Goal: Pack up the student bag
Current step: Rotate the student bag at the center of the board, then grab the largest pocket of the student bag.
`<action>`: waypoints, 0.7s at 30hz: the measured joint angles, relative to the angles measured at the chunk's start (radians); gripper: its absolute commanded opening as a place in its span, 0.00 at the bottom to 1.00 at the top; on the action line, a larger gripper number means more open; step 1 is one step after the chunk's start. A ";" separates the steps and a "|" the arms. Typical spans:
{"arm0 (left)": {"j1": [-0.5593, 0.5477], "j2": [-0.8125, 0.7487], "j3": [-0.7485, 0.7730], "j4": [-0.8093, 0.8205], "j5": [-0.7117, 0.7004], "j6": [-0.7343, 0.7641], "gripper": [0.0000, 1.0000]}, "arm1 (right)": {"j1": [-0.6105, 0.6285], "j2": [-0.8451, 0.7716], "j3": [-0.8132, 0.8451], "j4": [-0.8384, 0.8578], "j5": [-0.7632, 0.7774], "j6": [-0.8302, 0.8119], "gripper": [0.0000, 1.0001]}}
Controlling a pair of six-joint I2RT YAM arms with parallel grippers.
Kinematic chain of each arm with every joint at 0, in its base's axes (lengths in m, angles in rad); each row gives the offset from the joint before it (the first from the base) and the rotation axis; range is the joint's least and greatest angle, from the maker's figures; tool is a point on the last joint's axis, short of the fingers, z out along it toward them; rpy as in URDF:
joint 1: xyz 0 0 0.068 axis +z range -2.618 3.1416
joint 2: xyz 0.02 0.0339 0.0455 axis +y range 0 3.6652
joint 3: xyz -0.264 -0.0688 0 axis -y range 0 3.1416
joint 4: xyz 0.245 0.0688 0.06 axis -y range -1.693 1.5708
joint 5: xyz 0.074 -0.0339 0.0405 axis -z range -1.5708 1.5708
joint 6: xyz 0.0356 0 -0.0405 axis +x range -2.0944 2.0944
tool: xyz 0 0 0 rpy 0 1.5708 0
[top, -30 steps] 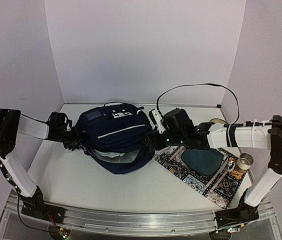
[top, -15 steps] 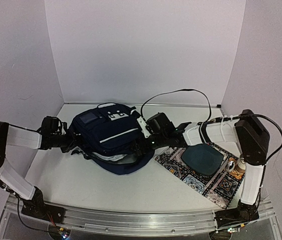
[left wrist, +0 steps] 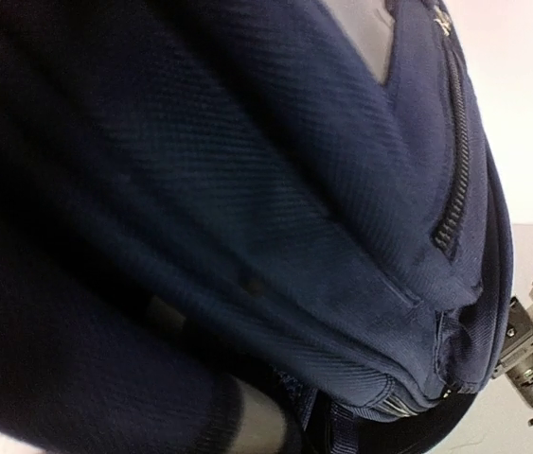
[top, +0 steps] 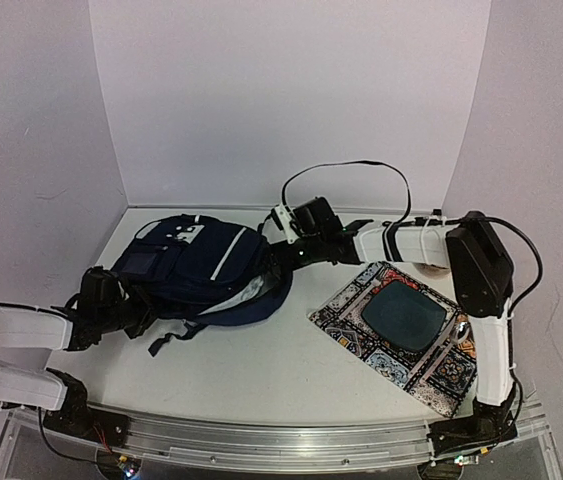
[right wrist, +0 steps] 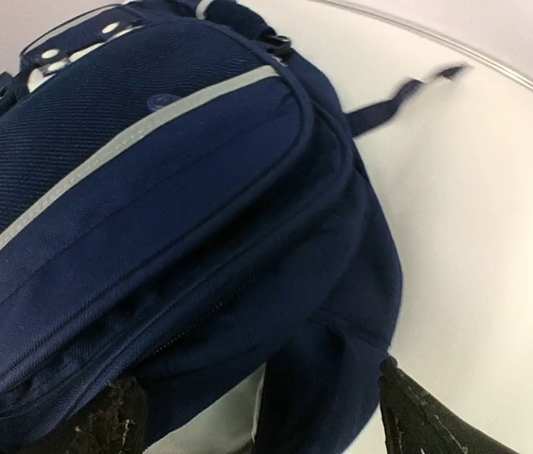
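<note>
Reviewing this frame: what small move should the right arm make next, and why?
Probably close the right gripper: its open jaws straddle the mouth edge of the large navy fabric backpack, while the left gripper is shut on the bag's opposite side.

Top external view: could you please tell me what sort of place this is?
Probably a robot test booth: plain white walls enclose the table, two arms stand on a metal rail, student bag between them.

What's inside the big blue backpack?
The student bag gapes a little at its near edge, and only something pale, likely the lining, shows in the gap. Anything deeper is covered by navy fabric, so I can't tell whether anything is packed.
</note>
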State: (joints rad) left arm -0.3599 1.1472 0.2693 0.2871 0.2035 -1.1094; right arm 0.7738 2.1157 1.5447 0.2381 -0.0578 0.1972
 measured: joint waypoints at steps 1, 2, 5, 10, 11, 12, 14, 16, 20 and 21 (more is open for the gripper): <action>-0.013 -0.003 -0.013 0.016 -0.013 -0.028 0.00 | 0.003 -0.021 -0.027 0.000 0.014 -0.002 0.86; -0.023 -0.003 -0.019 0.028 -0.026 -0.051 0.00 | 0.011 -0.048 -0.058 -0.001 0.033 -0.002 0.86; -0.064 0.000 -0.023 0.053 -0.072 -0.114 0.00 | 0.065 -0.172 -0.188 -0.012 0.102 0.009 0.86; -0.137 0.035 -0.021 0.094 -0.126 -0.183 0.00 | 0.237 -0.378 -0.354 0.024 0.241 0.063 0.81; -0.147 0.043 -0.020 0.101 -0.136 -0.196 0.00 | 0.272 -0.406 -0.382 0.045 0.257 0.077 0.80; -0.157 0.051 -0.020 0.107 -0.145 -0.208 0.00 | 0.306 -0.430 -0.408 0.067 0.271 0.092 0.77; -0.177 0.067 -0.013 0.110 -0.166 -0.235 0.00 | 0.358 -0.448 -0.449 0.118 0.292 0.122 0.74; -0.195 0.077 -0.008 0.116 -0.182 -0.256 0.00 | 0.395 -0.436 -0.475 0.164 0.318 0.155 0.70; -0.232 0.107 0.015 0.123 -0.207 -0.290 0.00 | 0.452 -0.333 -0.478 0.265 0.377 0.191 0.63; -0.241 0.116 0.022 0.123 -0.211 -0.297 0.00 | 0.463 -0.304 -0.477 0.285 0.387 0.197 0.62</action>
State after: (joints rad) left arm -0.6007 1.2629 0.2917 0.4099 -0.0075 -1.4068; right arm 1.2371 1.8113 1.0679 0.5226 0.3293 0.3938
